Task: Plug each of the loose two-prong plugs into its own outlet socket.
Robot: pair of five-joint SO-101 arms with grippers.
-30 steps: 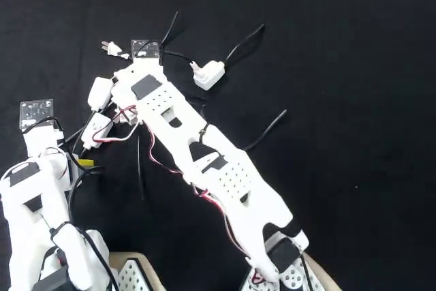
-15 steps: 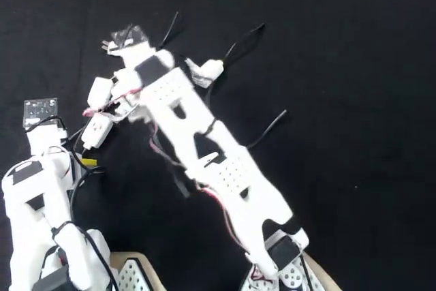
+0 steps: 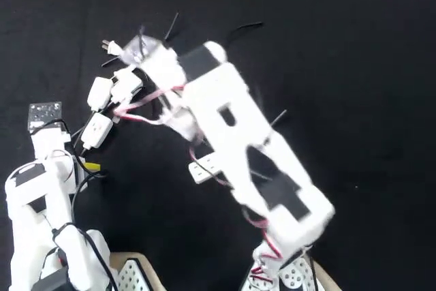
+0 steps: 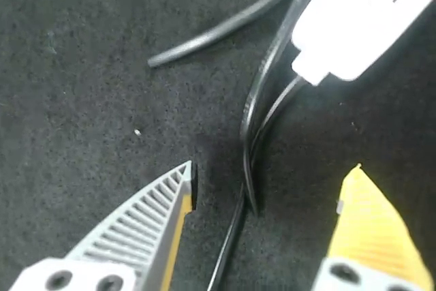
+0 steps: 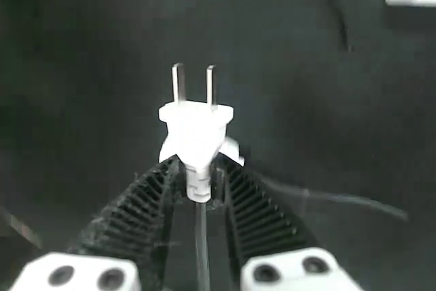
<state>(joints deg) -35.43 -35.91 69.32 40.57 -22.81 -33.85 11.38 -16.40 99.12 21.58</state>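
**Right hand** (image 5: 196,180): closed on the neck of a plug (image 5: 196,124). Both prongs point straight away from the fingers, and its cord runs back between them. The plug is held clear of the counter (image 3: 354,66).

**Plug, location:** in the high view the arm's tip is blurred. The held plug seems to sit near the middle of the counter, just right of the three grouped sockets.

**Sockets** (image 3: 100,92): three white blocks lying close together on the counter's left side, between the two arms, and one apart to the right, nearer the middle. No plug is seen seated in any of them.

**Left hand** (image 4: 272,172): jaws spread wide and holding nothing. It is low over a black cable (image 4: 252,134), with the near socket (image 4: 354,18) just ahead.

**Step in hand (judged):** the carry, with the plug gripped and not yet at a socket.

**Next move (judged):** turn the prongs to line up with a socket's two slots, then push straight in. The block is light and likely to slide, so the open left hand would do well to pin it first.
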